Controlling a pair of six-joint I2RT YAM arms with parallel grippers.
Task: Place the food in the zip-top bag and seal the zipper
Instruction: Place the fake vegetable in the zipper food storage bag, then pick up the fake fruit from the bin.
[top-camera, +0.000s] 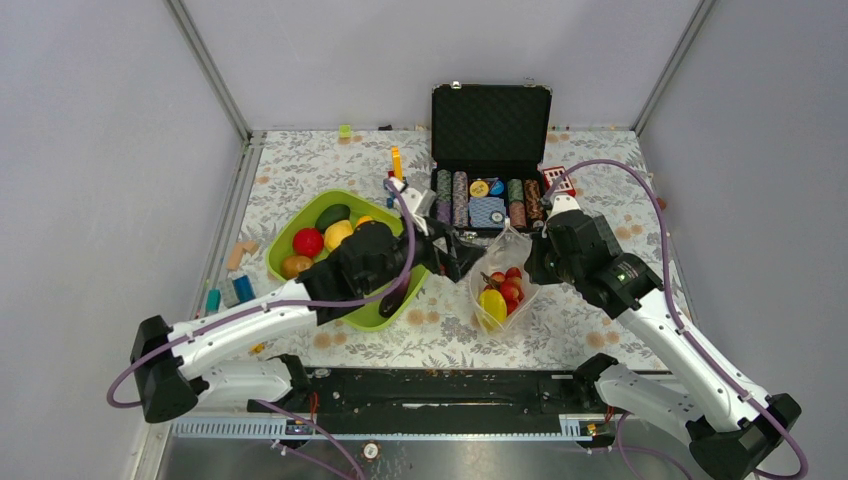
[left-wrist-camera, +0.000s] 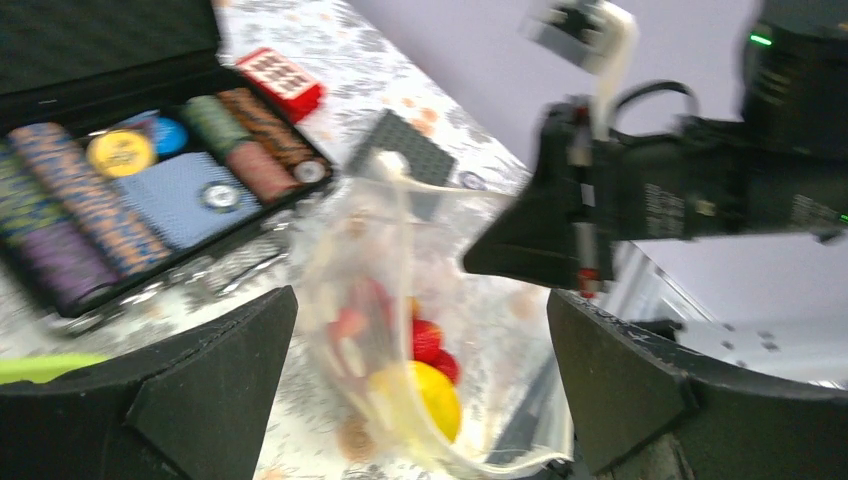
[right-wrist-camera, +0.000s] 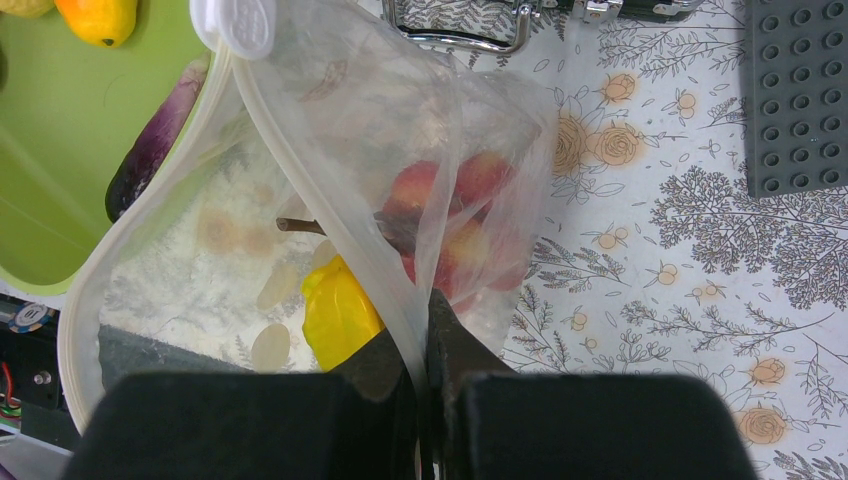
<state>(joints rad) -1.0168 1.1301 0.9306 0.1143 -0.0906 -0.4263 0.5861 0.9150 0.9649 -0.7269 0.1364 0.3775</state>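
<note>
The right pincer (right-wrist-camera: 424, 335) is clamped tight on the rim of the zip-top bag (top-camera: 503, 282), holding it upright on the tabletop (top-camera: 300, 170) before the black case (top-camera: 490, 120). The left pincer (left-wrist-camera: 420, 375) is spread wide and grips nothing, with the bag just ahead of it. Yellow and red food (right-wrist-camera: 338, 310) lies inside the bag; more remains in the green tray (right-wrist-camera: 60, 150).

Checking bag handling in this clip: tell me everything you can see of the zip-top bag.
The zip-top bag is clear, floppy plastic, with a white slider at one end. Its mouth gapes open, unsealed. It slumps on the floral table beside the green tray, before the black case. Inside lie a yellow fruit and red fruits. The right gripper pinches its rim between shut fingers; the left gripper stands open at it.
</note>
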